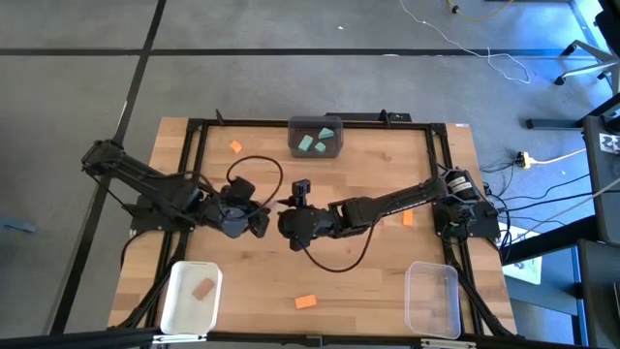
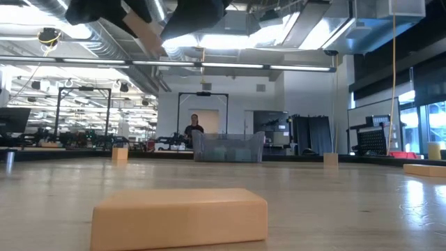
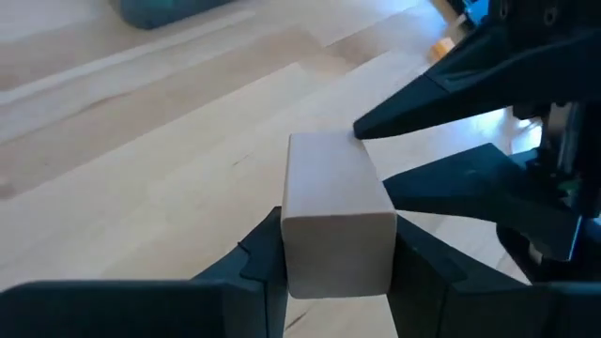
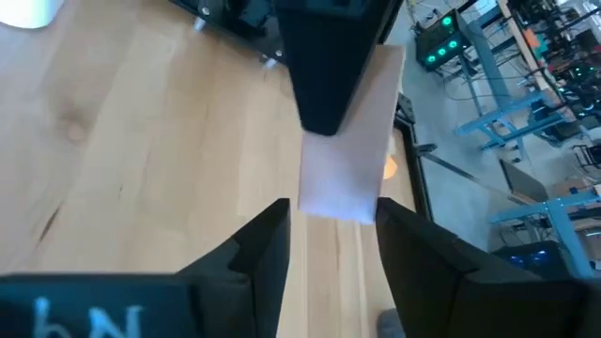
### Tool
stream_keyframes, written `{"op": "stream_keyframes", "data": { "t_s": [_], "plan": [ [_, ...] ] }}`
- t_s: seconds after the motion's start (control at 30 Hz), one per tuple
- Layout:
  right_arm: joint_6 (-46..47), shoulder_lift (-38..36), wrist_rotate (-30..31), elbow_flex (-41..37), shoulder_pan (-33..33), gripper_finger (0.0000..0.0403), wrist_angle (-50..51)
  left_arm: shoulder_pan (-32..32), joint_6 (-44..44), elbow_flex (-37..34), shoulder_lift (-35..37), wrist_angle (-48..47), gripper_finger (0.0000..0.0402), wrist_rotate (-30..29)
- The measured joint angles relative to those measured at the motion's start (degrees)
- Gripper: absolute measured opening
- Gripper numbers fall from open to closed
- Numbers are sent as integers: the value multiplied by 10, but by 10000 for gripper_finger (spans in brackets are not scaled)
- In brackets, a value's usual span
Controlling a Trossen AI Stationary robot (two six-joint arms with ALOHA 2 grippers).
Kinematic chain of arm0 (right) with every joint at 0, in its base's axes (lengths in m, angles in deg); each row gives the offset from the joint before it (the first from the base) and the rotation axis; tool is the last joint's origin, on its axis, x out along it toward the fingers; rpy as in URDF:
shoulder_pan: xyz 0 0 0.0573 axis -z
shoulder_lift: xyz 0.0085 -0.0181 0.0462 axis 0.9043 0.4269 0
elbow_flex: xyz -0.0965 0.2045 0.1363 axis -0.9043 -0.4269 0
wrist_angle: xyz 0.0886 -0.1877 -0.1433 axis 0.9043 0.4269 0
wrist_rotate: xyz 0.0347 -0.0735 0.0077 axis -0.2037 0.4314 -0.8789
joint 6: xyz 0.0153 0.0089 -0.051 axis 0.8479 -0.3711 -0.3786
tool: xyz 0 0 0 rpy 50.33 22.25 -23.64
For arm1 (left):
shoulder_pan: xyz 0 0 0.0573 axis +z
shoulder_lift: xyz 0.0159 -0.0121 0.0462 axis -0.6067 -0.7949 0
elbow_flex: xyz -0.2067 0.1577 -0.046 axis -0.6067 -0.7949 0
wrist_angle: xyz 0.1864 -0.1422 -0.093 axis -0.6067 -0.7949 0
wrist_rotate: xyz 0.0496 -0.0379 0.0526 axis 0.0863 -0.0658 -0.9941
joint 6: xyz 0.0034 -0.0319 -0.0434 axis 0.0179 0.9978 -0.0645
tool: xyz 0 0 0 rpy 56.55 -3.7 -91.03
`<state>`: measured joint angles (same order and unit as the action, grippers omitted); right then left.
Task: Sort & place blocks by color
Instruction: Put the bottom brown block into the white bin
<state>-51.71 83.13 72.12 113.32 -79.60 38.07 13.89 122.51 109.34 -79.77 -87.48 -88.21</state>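
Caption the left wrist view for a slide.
Left gripper holds a tan block; right gripper's fingers straddle its far end.

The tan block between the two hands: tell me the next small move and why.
Probably the right hand should back away and leave the tan block in the left hand. The left hand's fingers grip one end in mid-air, while the right hand's fingers straddle the other end, apparently not clamped.

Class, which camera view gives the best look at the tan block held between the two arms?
The left wrist view: the tan block fills it, clamped in the left hand. The right wrist view shows it partly hidden, the low view only an edge overhead, and the high view hides it.
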Motion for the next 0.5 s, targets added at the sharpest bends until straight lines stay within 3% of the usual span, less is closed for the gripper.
{"op": "stream_keyframes", "data": {
  "t_s": [0.2,0.4,0.5],
  "plan": [
    [2,-4,-1,0,-3,155,8,-13,3,0,38,-64,122,-8],
    [14,-25,17,-1,-2,155,19,-40,20,0,70,-131,122,32],
    [14,-36,17,-1,-2,155,23,-62,31,0,83,-167,122,84]
  ]
}}
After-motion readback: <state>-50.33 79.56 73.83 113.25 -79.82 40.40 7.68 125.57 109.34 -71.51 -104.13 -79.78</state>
